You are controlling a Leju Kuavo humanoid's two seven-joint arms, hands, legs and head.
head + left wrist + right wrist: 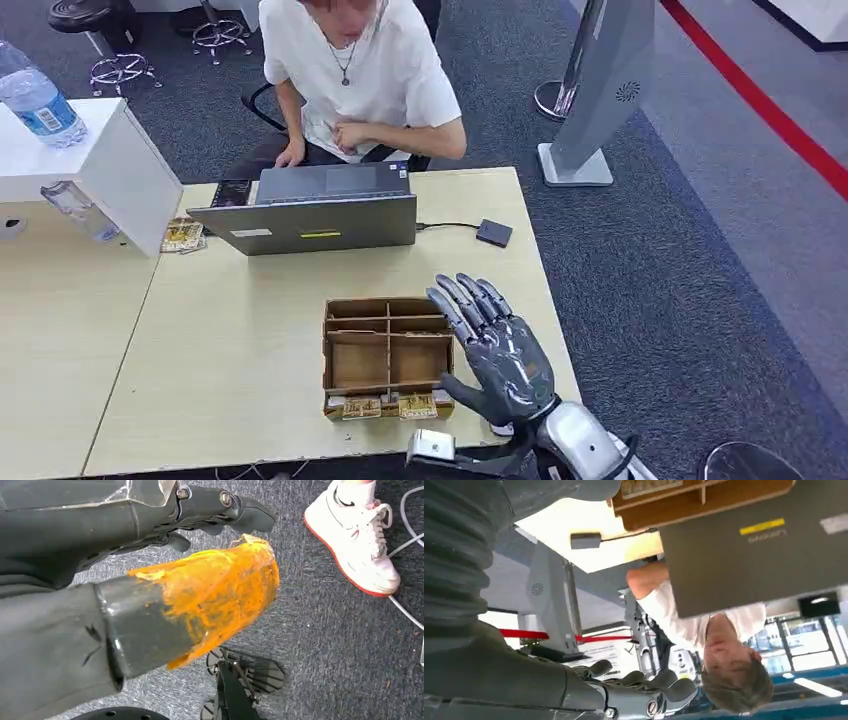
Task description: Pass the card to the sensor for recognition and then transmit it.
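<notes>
The right hand [497, 355], grey and glossy with dark segmented fingers, hovers with fingers extended and apart, holding nothing, at the 3 o'clock edge of the brown cardboard divider box [386, 352] on the pale wood-grain table [230, 370]; patterned cards [390, 407] stand upright in the box's near row, at 8 o'clock of the palm, just beside the thumb, contact not discernible. The small black sensor [494, 233] lies at 12 o'clock of the hand, cabled to the grey laptop [315, 212], whose lid bears a yellow strip and small unreadable lettering. The left hand [150, 555] hangs over dark carpet, its thumb tip coated in rough orange material; whether its fingers are closed cannot be told.
</notes>
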